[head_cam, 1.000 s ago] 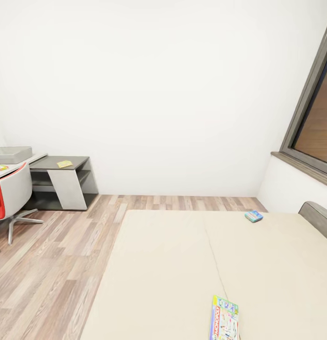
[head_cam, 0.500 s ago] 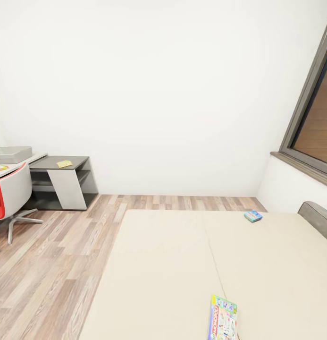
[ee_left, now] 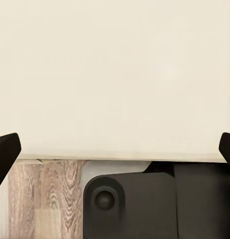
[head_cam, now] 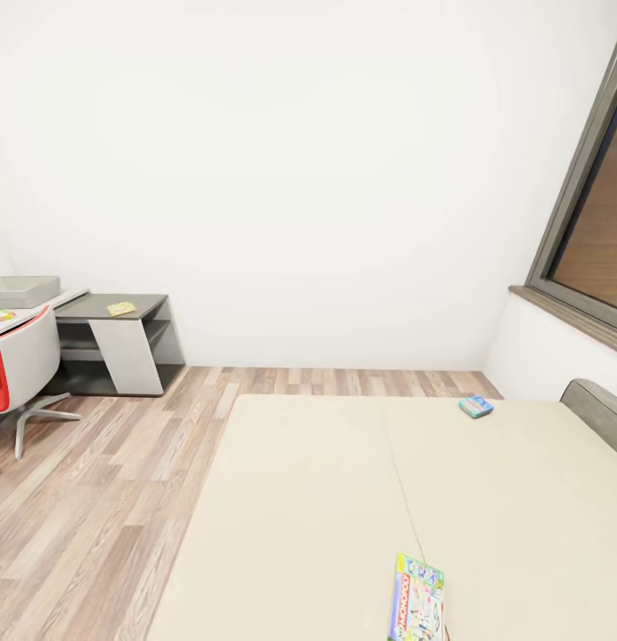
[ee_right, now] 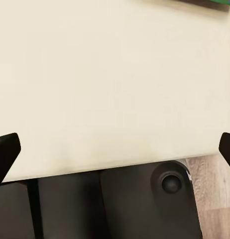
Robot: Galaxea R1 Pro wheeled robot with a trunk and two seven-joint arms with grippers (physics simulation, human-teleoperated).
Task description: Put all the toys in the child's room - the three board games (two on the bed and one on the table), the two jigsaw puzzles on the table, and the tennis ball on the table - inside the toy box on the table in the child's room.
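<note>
Edging right alongside the bed [head_cam: 344,499], the view drifting slightly. Both board games, near [head_cam: 418,605] and far [head_cam: 476,407], lie ungrasped; left hand [ee_left: 115,149] and right hand [ee_right: 115,149] are spread wide.

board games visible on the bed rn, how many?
2. A Monopoly box lies near the bed's close edge, partly cut off by the head view's bottom. A smaller blue box sits at the far side, near the grey padded edge.

Child's bedroom in a home, wide cream bed [head_cam: 344,499], wood-plank floor [head_cam: 94,499], corner desk [head_cam: 112,307] with red chair [head_cam: 14,374], window [head_cam: 593,231], white walls
</note>
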